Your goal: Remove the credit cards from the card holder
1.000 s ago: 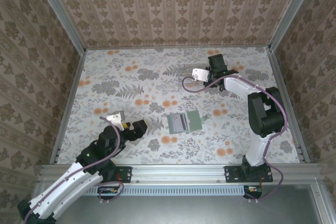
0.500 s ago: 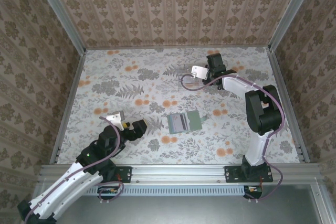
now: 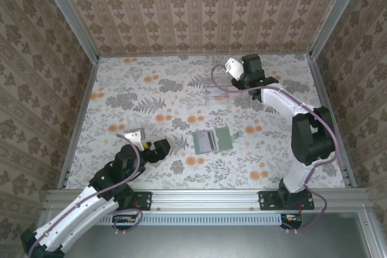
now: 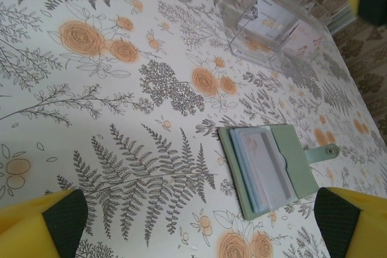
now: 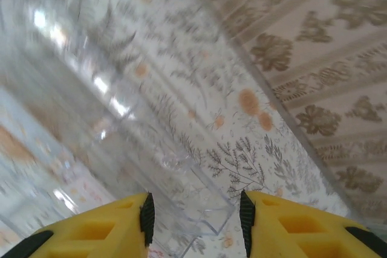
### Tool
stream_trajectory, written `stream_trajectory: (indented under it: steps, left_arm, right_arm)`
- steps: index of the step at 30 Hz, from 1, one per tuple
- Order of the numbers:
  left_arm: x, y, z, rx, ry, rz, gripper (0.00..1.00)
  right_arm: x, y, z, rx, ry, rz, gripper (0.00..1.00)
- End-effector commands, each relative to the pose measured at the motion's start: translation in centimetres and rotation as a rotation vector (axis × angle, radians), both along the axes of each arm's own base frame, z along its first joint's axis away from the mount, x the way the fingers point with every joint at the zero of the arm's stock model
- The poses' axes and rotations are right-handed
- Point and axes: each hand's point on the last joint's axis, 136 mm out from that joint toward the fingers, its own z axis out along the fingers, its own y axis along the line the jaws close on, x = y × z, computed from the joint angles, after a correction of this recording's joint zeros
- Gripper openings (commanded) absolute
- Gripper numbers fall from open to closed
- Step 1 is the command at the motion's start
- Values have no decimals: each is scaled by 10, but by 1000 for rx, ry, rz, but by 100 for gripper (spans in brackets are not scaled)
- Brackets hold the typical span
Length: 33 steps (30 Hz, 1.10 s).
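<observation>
Card holder [image 4: 269, 170] pockets distinct, left wrist

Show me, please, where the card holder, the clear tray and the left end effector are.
card holder [image 4: 289, 155], left wrist view, on its green right-hand flap.
clear tray [image 4: 237, 39], left wrist view, on its near wall.
left end effector [image 4: 201, 214], left wrist view, midway between its fingertips.

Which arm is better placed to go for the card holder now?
Left: its open hand faces the card holder close by, while the right hand is off at the clear tray.
</observation>
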Motion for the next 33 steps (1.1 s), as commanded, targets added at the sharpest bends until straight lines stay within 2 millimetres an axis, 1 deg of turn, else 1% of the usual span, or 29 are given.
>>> stream_trajectory:
  steps: [1,3,4,6,7,10,13,15,17,20,22,24,26,29,33]
  left_arm:
    - [3,-9,2,-13,2,-26,100]
    - [6,-14,3,-6,16,-42,100]
    - [7,-19,4,-5,22,-57,100]
    - [10,-28,3,0,47,-75,98]
    - [12,-34,1,1,65,-92,97]
    - [17,-54,-3,-6,118,-140,93]
    - [22,-75,-10,-5,180,-190,80]
    - [25,-87,-14,0,216,-216,74]
    - [28,-99,-17,3,241,-238,69]
    - [29,-113,-21,19,266,-263,64]
    - [30,-120,-24,34,276,-274,62]
    - [30,-127,-28,45,291,-284,58]
    - [29,-134,-33,52,308,-293,57]
    - [28,-143,-38,56,329,-311,53]
    - [26,-148,-44,68,349,-319,49]
  right_arm:
    - [-20,11,43,376,27,-217,45]
    - [-37,18,40,522,100,-290,44]
    - [-47,22,36,588,148,-322,44]
    - [-67,32,21,683,240,-375,44]
    - [-79,38,9,718,297,-394,44]
    - [-113,56,-28,723,410,-397,44]
    - [-145,70,-64,698,483,-392,43]
    - [-160,71,-85,696,522,-418,42]
    - [-175,67,-107,695,565,-449,41]
    - [-192,60,-132,696,612,-488,41]
    - [-202,59,-143,703,646,-493,40]
    - [-211,59,-154,706,673,-499,40]
    - [-218,57,-164,707,688,-504,40]
    - [-223,59,-173,726,716,-509,40]
    - [-225,70,-176,748,748,-498,37]
